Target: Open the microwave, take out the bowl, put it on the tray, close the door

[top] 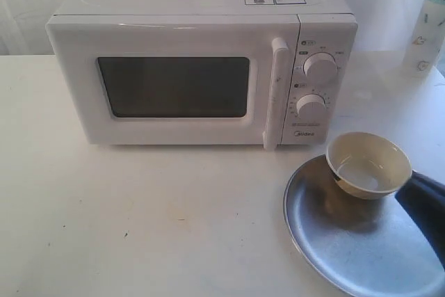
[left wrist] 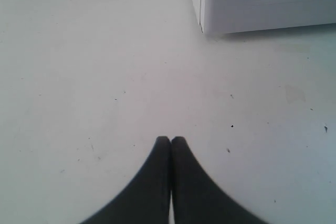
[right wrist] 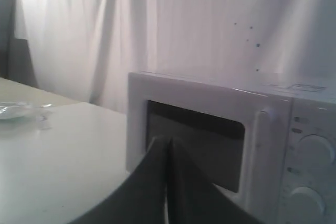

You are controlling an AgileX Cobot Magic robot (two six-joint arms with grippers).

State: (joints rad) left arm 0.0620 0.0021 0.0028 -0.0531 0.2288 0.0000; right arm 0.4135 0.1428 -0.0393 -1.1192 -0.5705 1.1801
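The white microwave (top: 201, 5) stands at the back of the table with its door (top: 174, 88) closed and the bar handle (top: 274, 95) upright. The cream bowl (top: 368, 165) sits upright on the far edge of the silver tray (top: 348, 248), at the front right. My right gripper (top: 416, 184) is shut and empty just right of the bowl; in the right wrist view the right gripper (right wrist: 168, 141) points at the door window (right wrist: 210, 140). My left gripper (left wrist: 170, 139) is shut on nothing over bare table, short of the microwave's lower corner (left wrist: 220, 3). The exterior view does not show it.
A pale bottle (top: 427, 26) stands at the back right beside the oven. A clear glass dish (right wrist: 16, 109) lies on the table far off to the oven's side. White curtain hangs behind. Two knobs (top: 320, 67) sit right of the handle.
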